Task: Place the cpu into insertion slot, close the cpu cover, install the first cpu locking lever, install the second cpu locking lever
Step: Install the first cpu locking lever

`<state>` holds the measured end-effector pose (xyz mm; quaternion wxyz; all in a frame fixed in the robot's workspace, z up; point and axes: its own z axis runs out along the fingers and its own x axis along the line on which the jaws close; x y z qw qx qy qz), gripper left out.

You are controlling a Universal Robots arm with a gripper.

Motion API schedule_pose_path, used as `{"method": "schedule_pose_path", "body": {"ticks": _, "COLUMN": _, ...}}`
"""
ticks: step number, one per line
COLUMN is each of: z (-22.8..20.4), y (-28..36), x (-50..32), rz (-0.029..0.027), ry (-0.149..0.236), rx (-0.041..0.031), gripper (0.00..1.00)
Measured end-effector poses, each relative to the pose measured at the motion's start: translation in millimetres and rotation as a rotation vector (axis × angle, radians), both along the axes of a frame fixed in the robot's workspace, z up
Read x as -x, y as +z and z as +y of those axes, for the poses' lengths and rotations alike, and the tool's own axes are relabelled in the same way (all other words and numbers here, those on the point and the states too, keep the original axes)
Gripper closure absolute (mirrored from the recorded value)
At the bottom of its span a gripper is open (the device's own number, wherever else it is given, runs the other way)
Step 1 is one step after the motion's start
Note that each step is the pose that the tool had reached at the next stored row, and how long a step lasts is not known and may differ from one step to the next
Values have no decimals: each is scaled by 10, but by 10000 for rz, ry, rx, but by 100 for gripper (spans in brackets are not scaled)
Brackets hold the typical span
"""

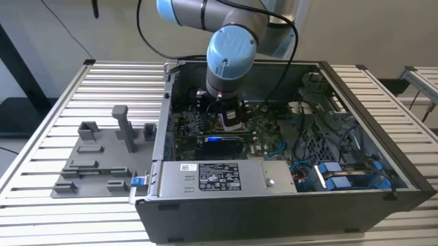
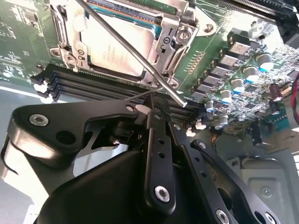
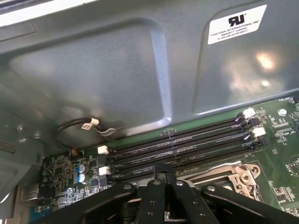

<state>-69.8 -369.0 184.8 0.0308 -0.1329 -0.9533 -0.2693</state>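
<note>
The gripper (image 2: 152, 99) looks pinched shut, with nothing obvious in it. The cpu (image 2: 112, 46) sits in the insertion slot (image 2: 63, 27) just ahead of it. A locking lever (image 2: 140, 62) runs diagonally across, ending right beside the fingertips.

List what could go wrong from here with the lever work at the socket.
1. The lever lies slanted across the cover, not latched. The end effector has its tips near the lever's free end, so the lever could slip away and swing up.
2. The end effector sits close over the memory slots and their white clips. A sideways push might knock them.
</note>
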Motion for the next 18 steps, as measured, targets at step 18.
{"method": "schedule_pose_path", "body": {"ticks": 18, "z": -24, "y": -12, "x": -43, "rz": 1, "ry": 1, "rx": 11, "gripper": 89}}
